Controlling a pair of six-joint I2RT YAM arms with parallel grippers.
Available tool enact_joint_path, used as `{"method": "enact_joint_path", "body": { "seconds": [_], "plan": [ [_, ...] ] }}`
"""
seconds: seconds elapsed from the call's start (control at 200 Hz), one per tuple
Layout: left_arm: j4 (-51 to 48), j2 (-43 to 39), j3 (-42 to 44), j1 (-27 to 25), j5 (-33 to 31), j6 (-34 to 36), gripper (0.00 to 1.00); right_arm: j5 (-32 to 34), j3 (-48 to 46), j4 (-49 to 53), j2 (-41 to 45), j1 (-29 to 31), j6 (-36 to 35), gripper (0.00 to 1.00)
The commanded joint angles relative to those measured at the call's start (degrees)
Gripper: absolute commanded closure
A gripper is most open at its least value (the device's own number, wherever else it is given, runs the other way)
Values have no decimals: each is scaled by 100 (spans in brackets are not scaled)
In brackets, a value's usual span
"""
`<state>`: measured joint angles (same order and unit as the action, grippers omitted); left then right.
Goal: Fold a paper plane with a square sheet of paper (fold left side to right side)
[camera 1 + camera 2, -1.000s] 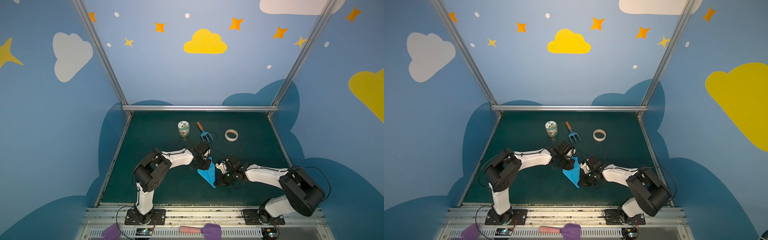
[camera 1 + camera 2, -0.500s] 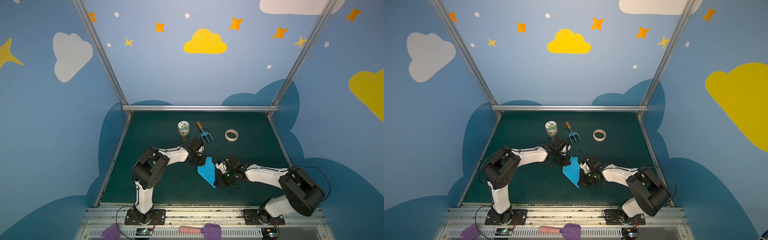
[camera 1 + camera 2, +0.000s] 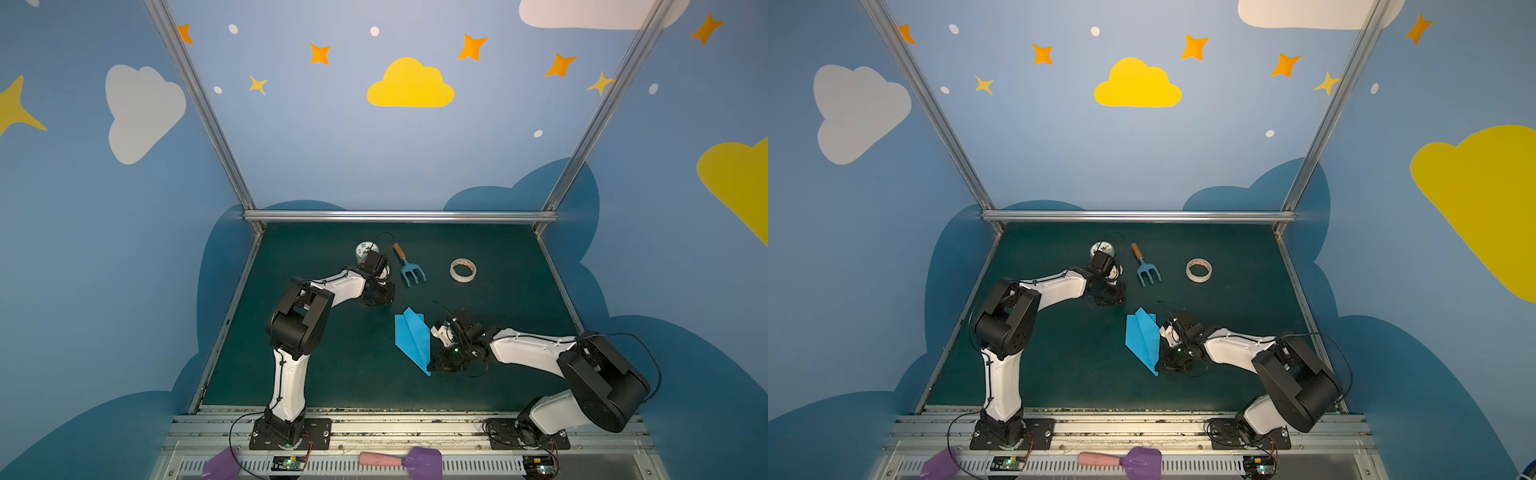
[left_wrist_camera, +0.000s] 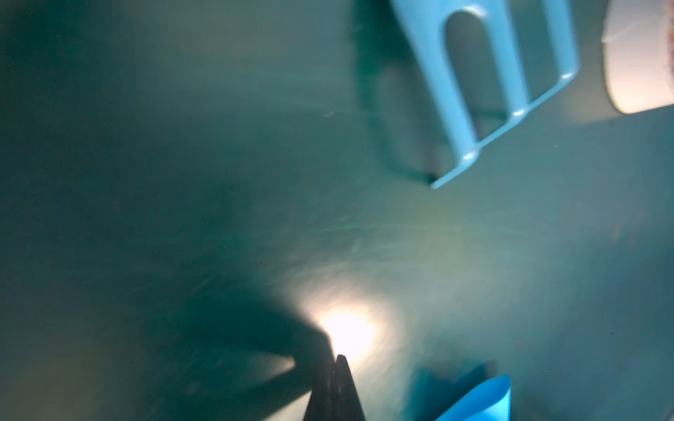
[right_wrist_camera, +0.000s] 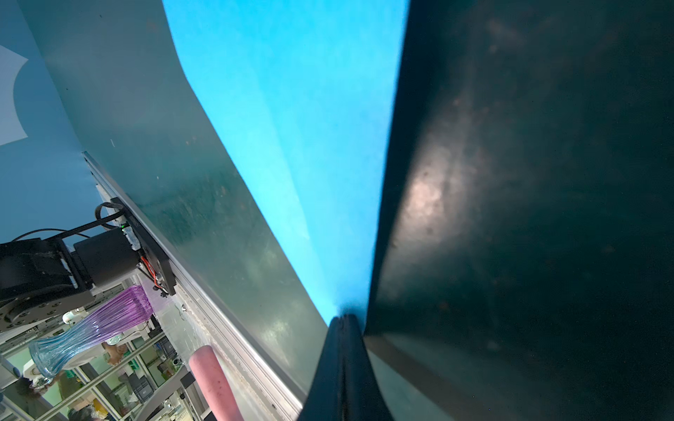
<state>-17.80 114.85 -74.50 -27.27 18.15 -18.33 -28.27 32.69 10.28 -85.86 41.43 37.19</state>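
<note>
Claws both show fingers together: the right claw (image 5: 344,328) and the left claw (image 4: 335,364), which holds nothing. Your worktop (image 3: 332,374) lies bare left of and in front of the paper plane (image 3: 411,340), a layered dart at mid-worktop, nose toward the arm bases. The right claw's tip presses its right edge near the nose; whether paper is nipped you can't tell. You seem to be setting a late crease; next, stroke along it without dragging. Fork (image 3: 411,272) and tape roll (image 3: 463,270) sit behind, well apart.
</note>
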Motion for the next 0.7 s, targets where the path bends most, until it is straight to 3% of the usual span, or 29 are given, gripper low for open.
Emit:
{"method": "enact_joint_path", "body": {
  "seconds": [0.0, 0.1, 0.255, 0.556, 0.691],
  "plan": [
    [-98, -802, 330, -453, 64, -185, 97, 519, -358, 268, -475, 176, -45, 100],
    [163, -1113, 614, -932, 129, -434, 97, 521, -360, 248, -488, 177, -46, 100],
    [414, -808, 656, -1401, 101, -654, 96, 495, -370, 228, -523, 176, -47, 100],
    [385, -110, 651, -1450, -186, -692, 96, 271, -393, 206, -443, 182, -139, 100],
    [424, 16, 790, -1423, -296, -724, 97, -67, -533, 408, 36, 241, -219, 100]
  ]
}}
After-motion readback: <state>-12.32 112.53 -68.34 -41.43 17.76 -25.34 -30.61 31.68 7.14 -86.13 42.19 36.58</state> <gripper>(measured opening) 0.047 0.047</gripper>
